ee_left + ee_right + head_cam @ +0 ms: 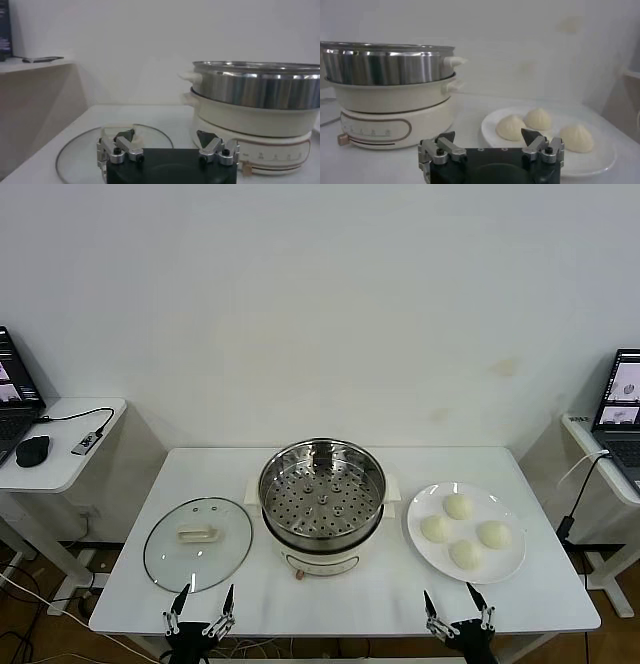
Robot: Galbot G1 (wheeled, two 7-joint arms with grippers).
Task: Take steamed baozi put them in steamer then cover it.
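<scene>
Several cream-white baozi (pixel 458 506) lie on a white plate (pixel 510 565) at the table's right; three show in the right wrist view (pixel 510 127). The steel steamer (pixel 322 489) with its perforated tray stands uncovered at the centre on a cream base; it also shows in the left wrist view (pixel 255 90) and the right wrist view (pixel 390 62). The glass cover (pixel 197 542) with its cream handle lies flat at the left, also in the left wrist view (pixel 80 150). My left gripper (pixel 205 601) is open at the front edge before the cover. My right gripper (pixel 456 604) is open before the plate.
The white table (pixel 340 599) carries everything. Side desks stand at either side, the left one (pixel 60 454) with a laptop, mouse and cable, the right one (pixel 600 439) with a laptop. A white wall lies behind.
</scene>
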